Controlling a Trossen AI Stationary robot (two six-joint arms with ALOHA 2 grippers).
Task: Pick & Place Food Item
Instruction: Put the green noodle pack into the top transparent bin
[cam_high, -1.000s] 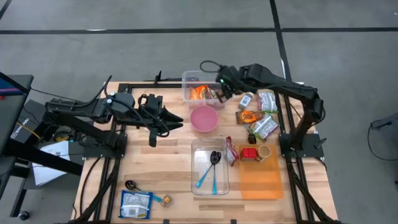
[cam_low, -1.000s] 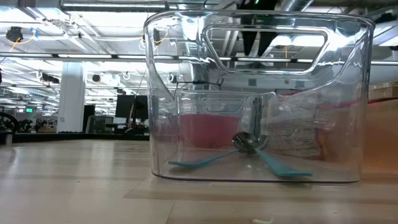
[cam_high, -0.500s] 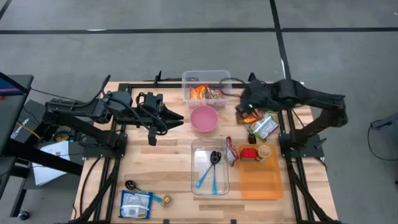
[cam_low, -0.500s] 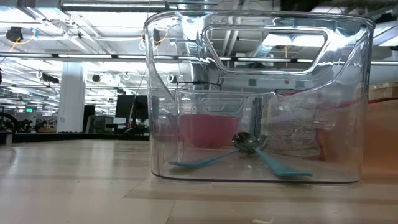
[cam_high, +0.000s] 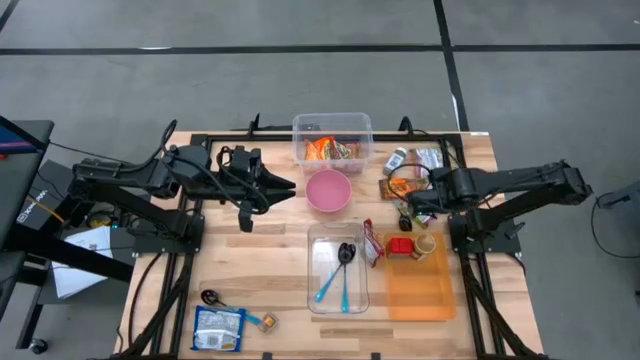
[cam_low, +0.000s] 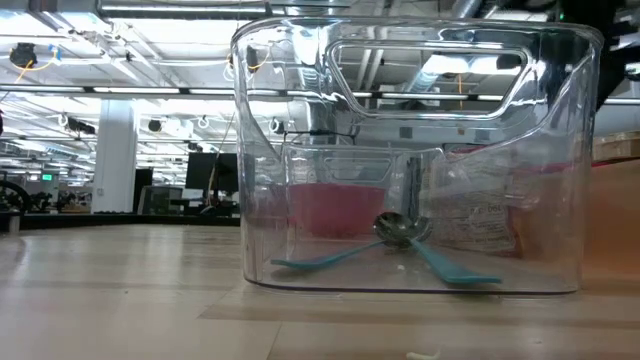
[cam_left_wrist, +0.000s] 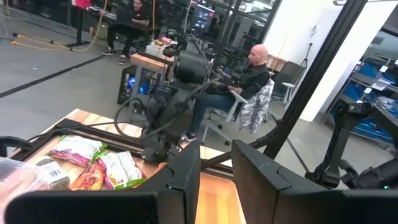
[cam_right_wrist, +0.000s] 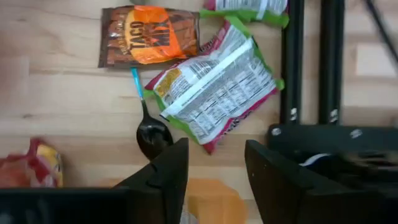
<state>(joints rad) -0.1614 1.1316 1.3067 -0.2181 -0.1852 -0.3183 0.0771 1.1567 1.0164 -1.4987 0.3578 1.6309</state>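
Observation:
Food packets lie flat on the table's far right: a brown-and-orange taco mix packet and a green packet with a white label. My right gripper hangs open above them, pointing steeply down, nothing between its fingers. A black spoon with a blue handle lies beside the green packet. Orange packets sit in the clear bin at the far edge. My left gripper waits level above the table's left half, slightly open and empty.
A pink bowl stands at the middle. A clear bin holds spoons. Near right are an orange board, a red item and a cup. A blue packet lies near left. People sit beyond the table.
My right gripper has swung from over the far clear bin toward the table's right and near side, sinking and rolling its wrist. It now stands over the packets on the right. Nothing on the table has moved.

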